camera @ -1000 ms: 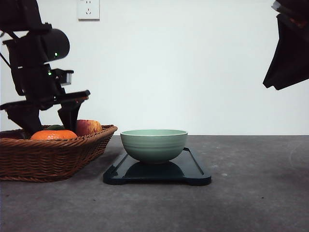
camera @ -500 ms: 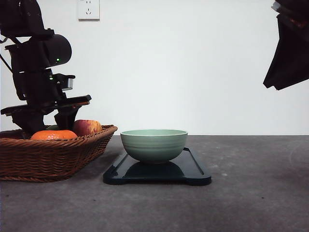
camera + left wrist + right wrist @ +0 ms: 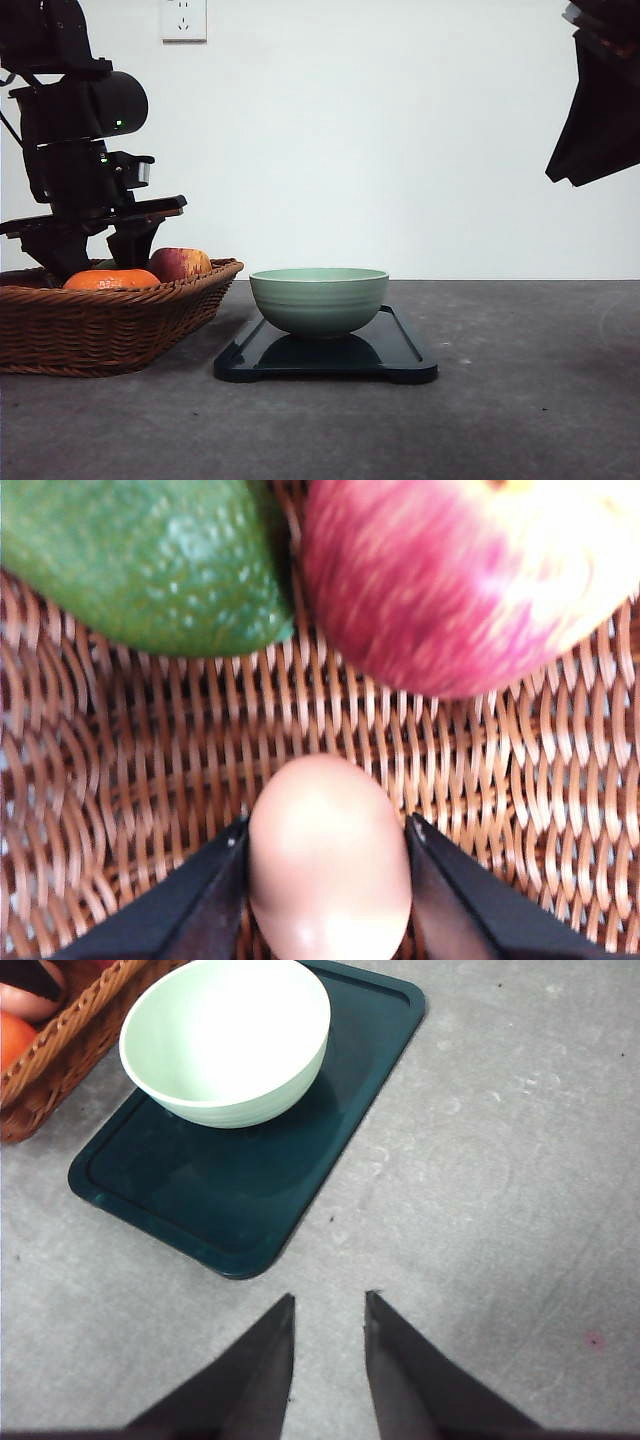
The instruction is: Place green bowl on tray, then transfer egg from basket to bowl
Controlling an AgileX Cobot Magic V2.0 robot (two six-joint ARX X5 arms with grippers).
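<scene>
So, front view first: the pale sage-green ridged ceramic bowl (image 3: 319,300) sits on the flat dark blue-black plastic tray (image 3: 326,360), toward the tray's far end. Just beside the tray, on its left, is the wide brown woven wicker basket (image 3: 105,325), close to touching the tray's corner. An orange fruit (image 3: 111,279) and a red apple (image 3: 181,263) poke above the basket rim. The black left arm (image 3: 78,150) reaches down into the basket behind the orange, and the black right arm (image 3: 600,95) hangs high up, well apart from the tray.

Left wrist view: the left gripper (image 3: 328,865) has its two black fingers pressed against both sides of a smooth tan egg (image 3: 328,855), so it's clamped on it. The egg is inside the basket, over the woven bottom, can't tell if it's touching. Near it are a bumpy green avocado (image 3: 140,555) and the apple.

Right wrist view: the right gripper (image 3: 328,1305) has its fingers parted with nothing between them, over bare grey table (image 3: 500,1180) near the tray's long edge. The bowl is on the tray at the end nearest the basket.
</scene>
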